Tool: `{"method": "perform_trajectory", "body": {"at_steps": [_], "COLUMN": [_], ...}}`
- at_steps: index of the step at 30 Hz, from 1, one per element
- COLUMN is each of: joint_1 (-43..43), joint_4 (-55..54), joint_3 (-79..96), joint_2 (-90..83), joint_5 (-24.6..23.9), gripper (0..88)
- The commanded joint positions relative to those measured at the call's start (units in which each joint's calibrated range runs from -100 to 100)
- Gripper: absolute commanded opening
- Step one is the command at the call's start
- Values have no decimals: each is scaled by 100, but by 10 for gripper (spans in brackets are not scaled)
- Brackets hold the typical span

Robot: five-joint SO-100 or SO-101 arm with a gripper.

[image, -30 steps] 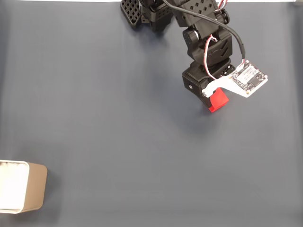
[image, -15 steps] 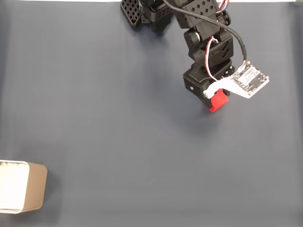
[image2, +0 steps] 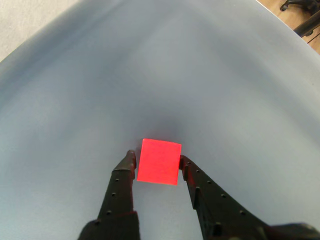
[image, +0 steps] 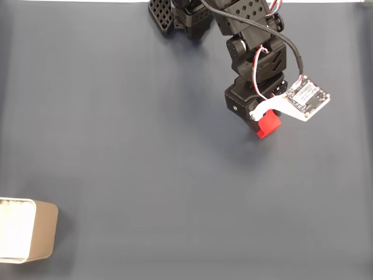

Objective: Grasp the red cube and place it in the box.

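Observation:
In the wrist view the red cube (image2: 159, 162) sits between the two black fingertips of my gripper (image2: 157, 161), with one finger (image2: 120, 185) against its left face and the other against its right. The jaws look shut on the cube, over the blue-grey mat. The fixed view shows the cube (image: 268, 126) poking out from under the gripper (image: 265, 119) at the upper right. The box (image: 42, 236), beige with a white inside, stands far off in the lower left corner and is cut by the frame's edge.
The arm's black base (image: 192, 14) stands at the top centre of the mat. A white circuit board (image: 308, 98) with wires juts out to the right of the wrist. Open mat (image: 145, 175) lies between the gripper and the box.
The gripper and the cube have shifted only a few pixels. The box has not moved.

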Motion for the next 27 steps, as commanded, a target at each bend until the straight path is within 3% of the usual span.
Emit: {"method": "perform_trajectory", "body": {"at_steps": [1,27], "joint_1": [-66,253], "joint_4": [34,665], "joint_3": [-185,-732], "joint_2": [-121,-390], "joint_5": [-5,-151], "gripper": [133,73]}}
